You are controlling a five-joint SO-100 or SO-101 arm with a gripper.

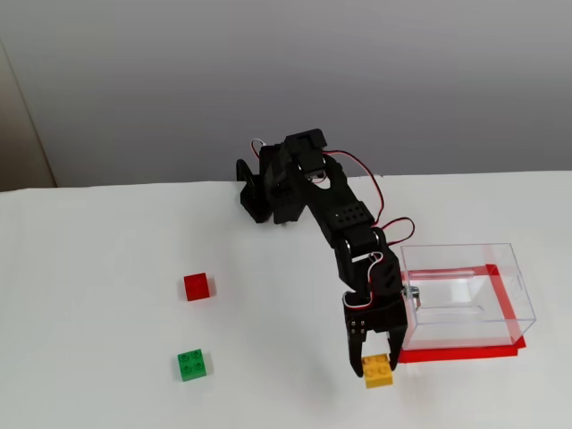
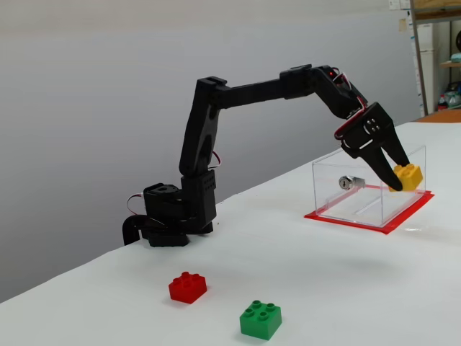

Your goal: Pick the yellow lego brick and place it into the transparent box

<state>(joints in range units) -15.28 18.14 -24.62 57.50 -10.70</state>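
Note:
My gripper (image 1: pixel 376 366) (image 2: pixel 402 177) is shut on the yellow lego brick (image 1: pixel 377 371) (image 2: pixel 408 176), which hangs in the air well above the table. In a fixed view from the side the brick is level with the upper part of the transparent box (image 2: pixel 367 189), in front of its near wall. From above, the brick is just off the front left corner of the transparent box (image 1: pixel 463 295), outside it. The box stands on a red mat (image 1: pixel 460 353) and has a small metal latch (image 2: pixel 348 182).
A red brick (image 1: pixel 197 286) (image 2: pixel 188 286) and a green brick (image 1: pixel 192 365) (image 2: pixel 261 319) lie on the white table to the left of the arm. The arm's base (image 1: pixel 259 192) (image 2: pixel 169 216) sits at the table's far edge.

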